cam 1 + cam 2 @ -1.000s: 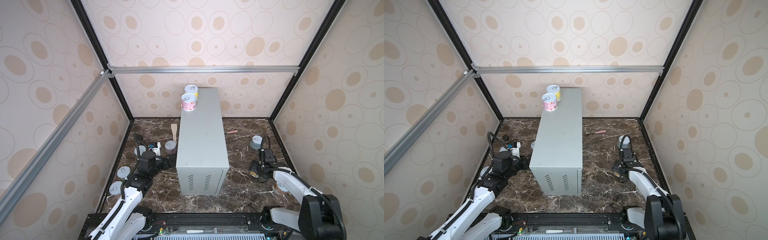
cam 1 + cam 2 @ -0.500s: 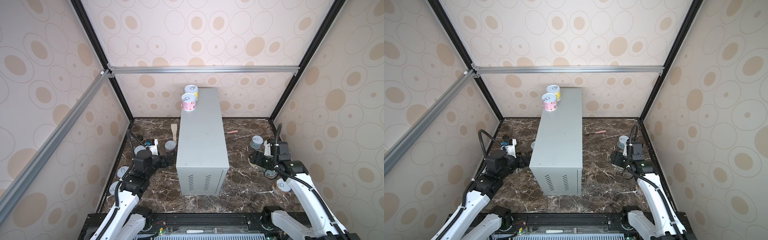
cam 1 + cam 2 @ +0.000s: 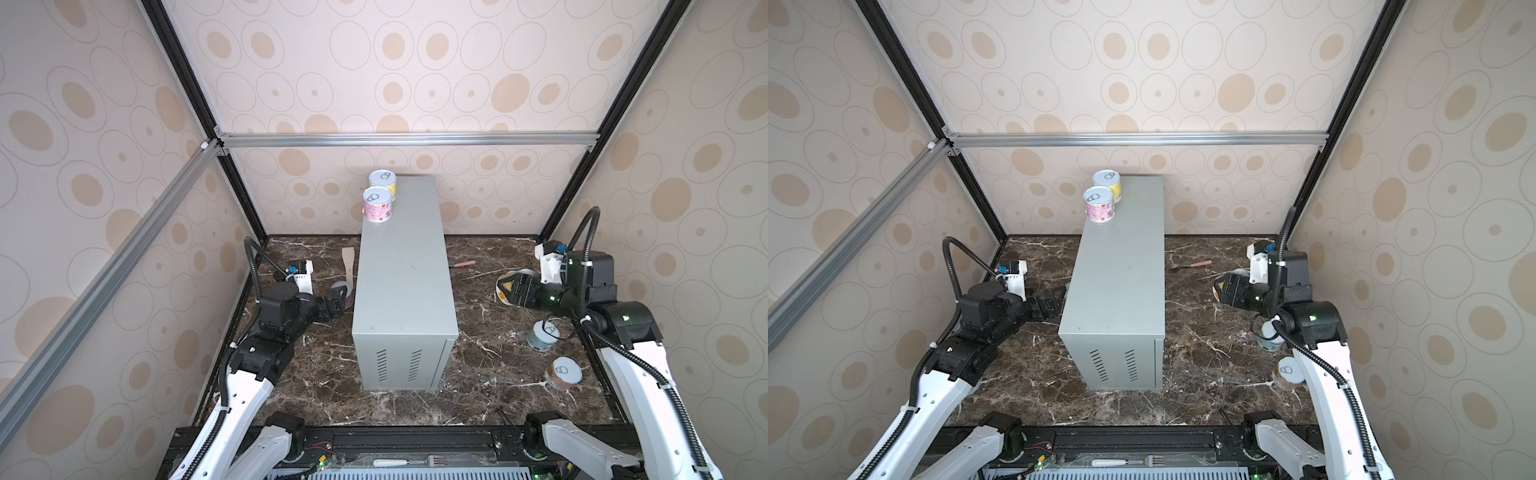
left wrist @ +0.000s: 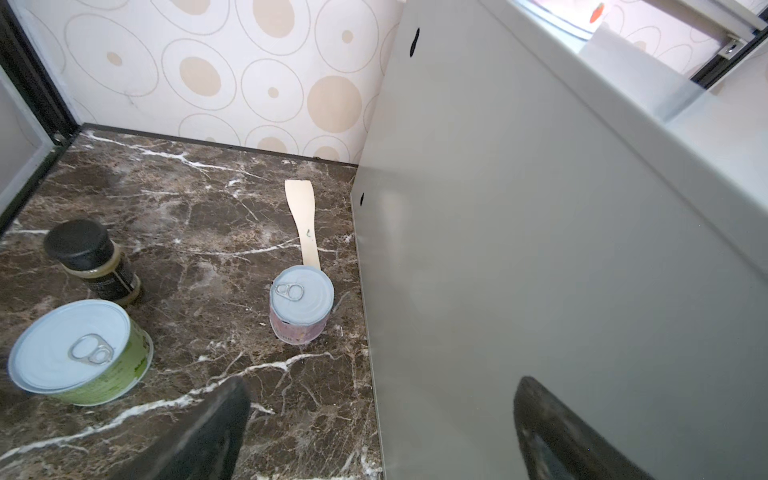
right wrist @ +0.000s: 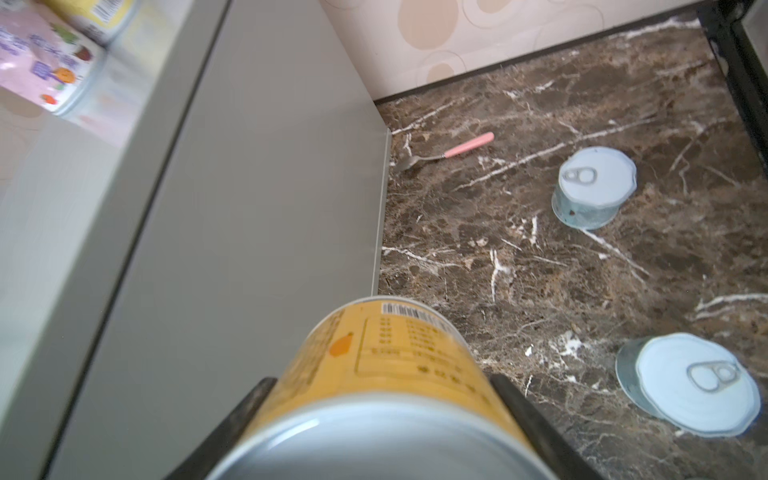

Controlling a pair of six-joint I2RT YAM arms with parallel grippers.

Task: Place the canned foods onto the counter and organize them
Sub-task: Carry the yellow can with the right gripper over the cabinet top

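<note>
The counter (image 3: 403,270) (image 3: 1121,266) is a tall grey box mid-floor. At its far end stand a yellow can (image 3: 383,183) and a pink can (image 3: 377,204). My right gripper (image 3: 513,289) (image 5: 382,380) is shut on an orange-yellow can (image 5: 386,357), held on its side in the air to the right of the counter. My left gripper (image 3: 338,299) (image 4: 382,399) hangs open and empty beside the counter's left wall, short of a pale purple can (image 4: 301,303). A green can (image 4: 79,351) stands further left.
A dark-capped bottle (image 4: 89,259) and a wooden spatula (image 4: 303,220) lie left of the counter. On the right floor are a light blue can (image 3: 542,334) (image 5: 594,187), another can (image 3: 563,372) (image 5: 690,382) and a pink-handled fork (image 3: 463,264). Walls close in on three sides.
My right arm has risen and swung back, carrying the orange-yellow can upward. The left arm has lifted and shifted slightly toward the back, its jaws still open.
</note>
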